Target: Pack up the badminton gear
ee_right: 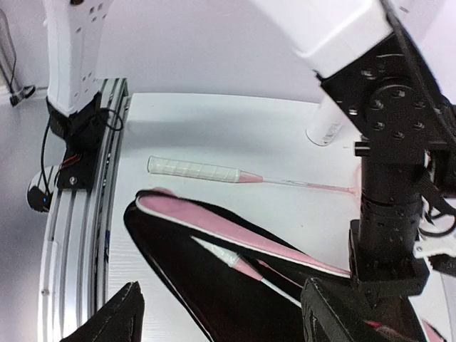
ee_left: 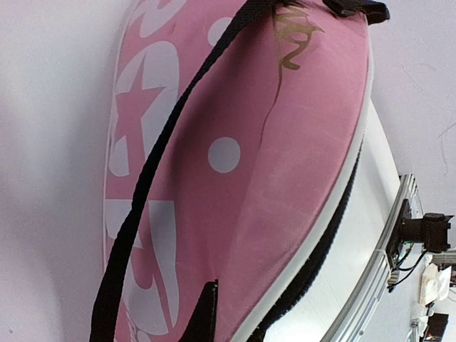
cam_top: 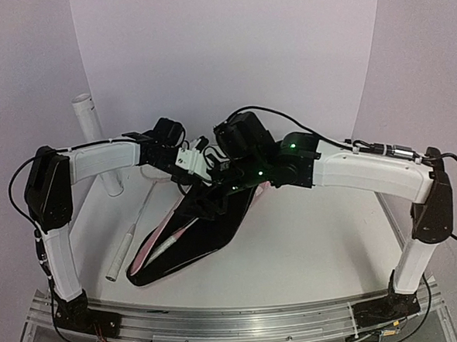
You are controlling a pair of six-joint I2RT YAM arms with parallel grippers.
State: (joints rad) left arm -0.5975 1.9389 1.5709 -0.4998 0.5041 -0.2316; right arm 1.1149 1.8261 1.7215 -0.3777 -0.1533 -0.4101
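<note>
Roughly halfway: packed racket lies inside the open bag, and loose racket lies on the table at the bag's 9 o'clock.
Left gripper appears pinched shut on the bag's raised edge at its 12 o'clock. Right gripper hangs over the mouth, jaws wide and empty. If that thin pinch slips, the edge would drop across the opening and block the loose racket's way in. The right fingers sit well above the mouth, so a lift should not snag the fabric or drag the packed racket out. No shuttlecocks show.
</note>
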